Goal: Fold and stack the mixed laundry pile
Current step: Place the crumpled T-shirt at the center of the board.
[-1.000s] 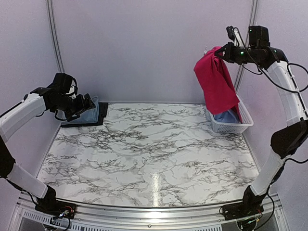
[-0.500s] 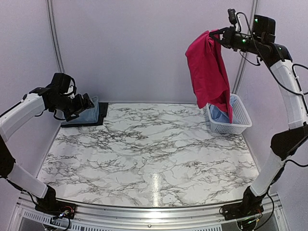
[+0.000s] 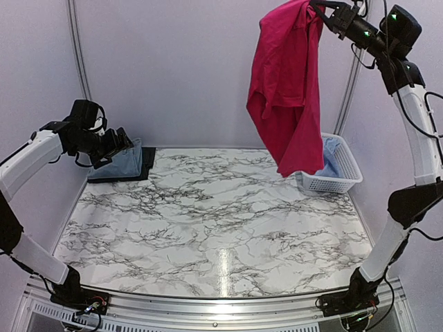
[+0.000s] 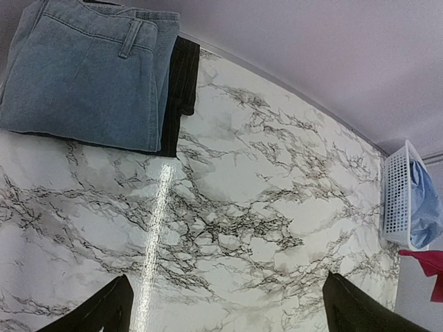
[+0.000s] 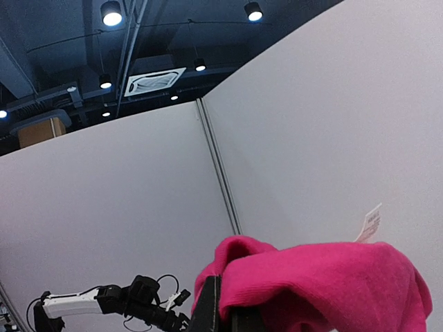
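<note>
I have my right jaws clenched on the bright pink-red soft T-shirt [image 3: 287, 90], which hangs limp below them, while my left jaws gape released, the folded faded blue denim piece [image 4: 83, 76] lying ahead of them on the marbled surface [image 4: 242, 207].

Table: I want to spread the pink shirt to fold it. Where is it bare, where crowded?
Bare: the middle and near half of the table, from the denim stack at far left to the basket at far right. Crowded: those two far corners; the shirt hangs by the basket side.
</note>
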Controlling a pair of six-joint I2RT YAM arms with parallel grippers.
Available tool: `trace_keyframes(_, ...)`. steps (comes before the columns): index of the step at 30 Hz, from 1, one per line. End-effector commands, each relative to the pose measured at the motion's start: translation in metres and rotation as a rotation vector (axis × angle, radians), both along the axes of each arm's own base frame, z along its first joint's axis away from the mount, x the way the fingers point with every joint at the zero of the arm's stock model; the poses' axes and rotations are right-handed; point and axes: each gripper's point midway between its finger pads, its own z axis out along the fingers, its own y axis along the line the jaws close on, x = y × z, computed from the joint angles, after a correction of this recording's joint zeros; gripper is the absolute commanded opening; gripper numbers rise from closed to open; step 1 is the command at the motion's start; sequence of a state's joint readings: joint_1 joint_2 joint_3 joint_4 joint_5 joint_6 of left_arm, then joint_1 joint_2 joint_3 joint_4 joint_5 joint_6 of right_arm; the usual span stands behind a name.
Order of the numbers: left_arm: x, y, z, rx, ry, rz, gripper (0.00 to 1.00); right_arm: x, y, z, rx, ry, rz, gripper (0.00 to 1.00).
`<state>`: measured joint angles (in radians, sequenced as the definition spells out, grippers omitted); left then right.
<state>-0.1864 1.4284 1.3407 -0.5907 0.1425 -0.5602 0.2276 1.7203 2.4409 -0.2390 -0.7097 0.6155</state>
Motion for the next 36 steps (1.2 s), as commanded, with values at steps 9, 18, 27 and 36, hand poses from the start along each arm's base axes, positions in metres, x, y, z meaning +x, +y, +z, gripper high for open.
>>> trace_keyframes(9,0.009,0.006,0.012,-0.019,-0.029,0.014,0.99,-0.027,0.062,0.012,0.104,-0.046,0.329,0.0)
trace_keyframes(18,0.009,0.013,0.006,-0.019,-0.015,0.041,0.99,-0.065,0.188,-0.047,0.037,0.089,0.638,0.0)
trace_keyframes(27,0.011,0.018,0.005,-0.016,-0.013,0.051,0.99,-0.064,0.194,-0.069,0.022,0.143,0.612,0.0)
trace_keyframes(36,0.006,0.015,-0.003,-0.009,-0.004,0.005,0.99,-0.009,0.113,-0.343,-0.344,0.656,0.171,0.41)
